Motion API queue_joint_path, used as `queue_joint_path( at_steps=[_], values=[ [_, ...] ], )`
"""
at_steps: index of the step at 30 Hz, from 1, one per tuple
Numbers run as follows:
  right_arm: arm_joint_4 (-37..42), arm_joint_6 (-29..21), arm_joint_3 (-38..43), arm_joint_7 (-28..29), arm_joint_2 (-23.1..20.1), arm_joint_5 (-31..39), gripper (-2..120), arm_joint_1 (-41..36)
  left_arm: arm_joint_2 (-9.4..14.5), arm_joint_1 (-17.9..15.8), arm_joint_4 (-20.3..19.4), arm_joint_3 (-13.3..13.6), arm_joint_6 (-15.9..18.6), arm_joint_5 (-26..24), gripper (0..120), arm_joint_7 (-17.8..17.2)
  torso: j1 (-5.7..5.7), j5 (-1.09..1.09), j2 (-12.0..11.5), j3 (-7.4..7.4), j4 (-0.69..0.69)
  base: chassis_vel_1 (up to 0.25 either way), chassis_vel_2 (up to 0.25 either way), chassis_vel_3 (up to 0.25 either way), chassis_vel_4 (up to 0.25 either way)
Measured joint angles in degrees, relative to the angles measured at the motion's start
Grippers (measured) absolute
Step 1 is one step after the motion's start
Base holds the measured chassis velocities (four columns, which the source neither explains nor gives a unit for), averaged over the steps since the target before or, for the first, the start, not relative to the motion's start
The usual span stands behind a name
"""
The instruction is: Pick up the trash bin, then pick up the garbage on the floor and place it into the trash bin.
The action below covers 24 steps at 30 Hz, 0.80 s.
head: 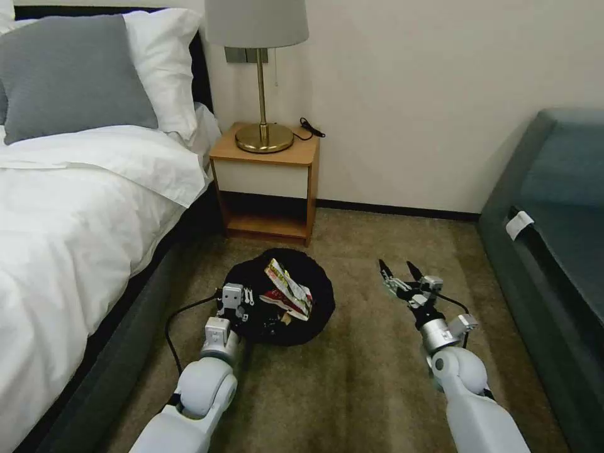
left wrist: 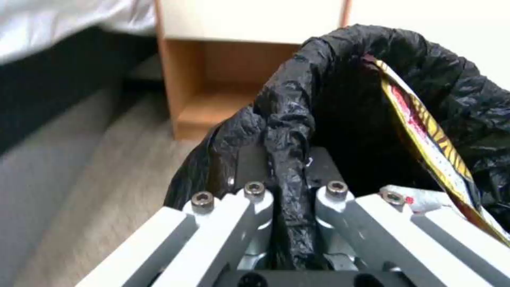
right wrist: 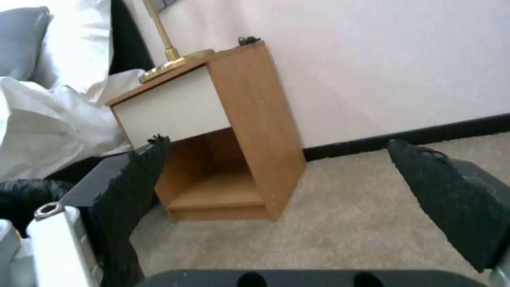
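Holding one trash bin [head: 280, 296], left claw [left wrist: 289, 191], right claw [head: 397, 270] spread

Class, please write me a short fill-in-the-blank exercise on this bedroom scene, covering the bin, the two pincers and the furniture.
1. The left pincer is clamped on the rim of the round trash bin with its wrinkly ____ plastic liner.
2. The right pincer hangs over the carpet with its jaws ____.
3. A red, white and yellow snack packet sticks out of the ____.
4. The brass lamp stands on the wooden ____.

Missing words: black; open; bin; nightstand
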Motion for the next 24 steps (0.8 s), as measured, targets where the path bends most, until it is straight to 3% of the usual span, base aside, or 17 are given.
queue_joint_path(
  at_steps=[3,8,24],
  values=[
    [-0.4,0.5,0.1,-0.1,0.3,-0.1,100,-0.4,-2.5,-1.4,2.0,-0.5,0.2,-5.0,4,-2.6,0.0,0.0,0.0,0.0,0.0,0.0,0.0,0.0,0.0],
    [-0.8,0.8,0.2,-0.2,0.4,-0.3,100,-0.2,-4.7,-3.4,4.9,-2.1,0.2,-10.2,4,-5.5,0.0,0.0,0.0,0.0,0.0,0.0,0.0,0.0,0.0],
    [-2.0,1.6,0.6,-1.0,1.3,-0.8,100,0.9,-5.5,-7.2,10.3,-3.8,2.0,-19.2,4,-12.3,0.0,0.02,0.0,-0.01,0.02,0.0,0.0,0.0,0.0]
  ],
)
